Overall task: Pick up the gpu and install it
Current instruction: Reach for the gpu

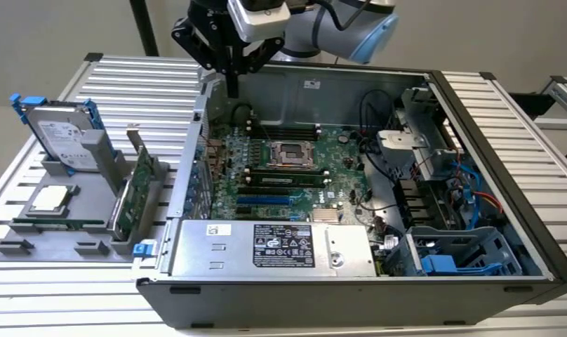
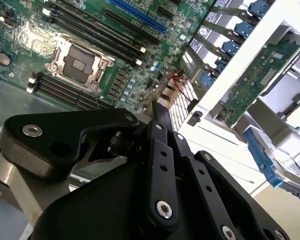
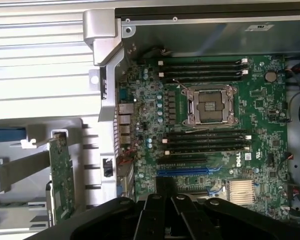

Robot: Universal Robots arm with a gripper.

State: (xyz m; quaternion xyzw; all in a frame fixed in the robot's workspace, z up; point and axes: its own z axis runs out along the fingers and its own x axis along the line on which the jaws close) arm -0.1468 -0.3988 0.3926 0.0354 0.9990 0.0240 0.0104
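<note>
Green circuit board: the gpu (image 1: 137,189) stands on its long edge in a grey rack (image 1: 87,247) on the slatted table, at the exterior view's left, just outside the left wall of the open computer case (image 1: 508,133). A silver hard drive (image 1: 64,137) with blue rails stands farther back in the same rack.

Orientation: the card's faces are vertical and one long edge is up. The long axis runs near to far, about parallel to the case's left wall. A silver piece, probably the bracket, rises at the far end. I cannot tell which face carries the cooler.

Handling (judgement): light and stiff, but fragile. The solder joints and small parts would not tolerate a pinch or any twisting. The best hold looks to be across the thickness at the free upper edge, near mid-length, on bare board and away from the contact edge.

Gripper (image 1: 234,90): it hangs above the far-left corner of the case, over the motherboard (image 1: 293,175) and well apart from the card. The fingers (image 2: 157,120) point down, pressed together, with nothing between them.
</note>
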